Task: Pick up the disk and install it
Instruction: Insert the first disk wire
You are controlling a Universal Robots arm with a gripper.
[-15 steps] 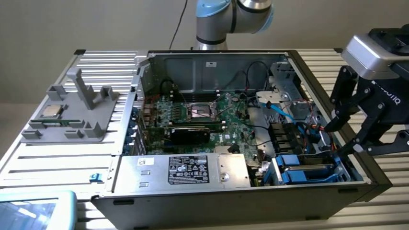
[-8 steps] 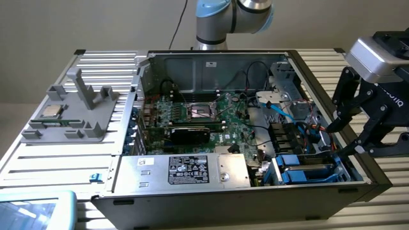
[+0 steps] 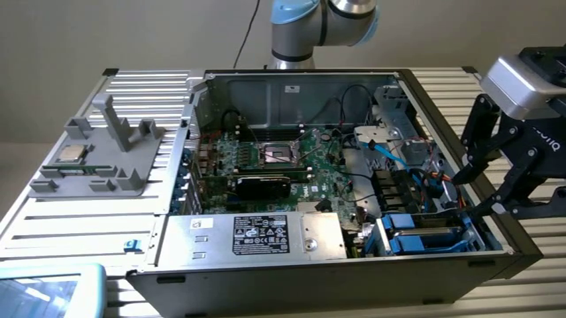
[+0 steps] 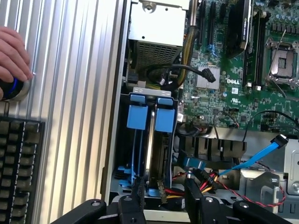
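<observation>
Holds the gripper (image 3: 473,193) open and empty, jaws well apart, just above the rim of the computer case (image 3: 265,291), and shows the disk (image 4: 149,144) sitting on edge between blue rails (image 4: 138,116) in the drive bay (image 3: 415,246) inside that computer case, beside its motherboard (image 4: 233,88).

The table (image 3: 79,225) is showing ribbed bare metal with a dull satin sheen. At the exterior view's left, the fixture (image 3: 97,159) is looking like matt grey plastic. Inside the computer case (image 3: 309,285), whose outer shell is appearing matt black, the silver box (image 3: 265,235) is gleaming as smooth sheet metal. The motherboard (image 3: 301,169) is showing glossy green lacquer. The disk (image 4: 150,154) is presenting a pale metal edge between smooth blue rails, probably plastic. The gripper (image 4: 164,198) is looking matt black.
</observation>
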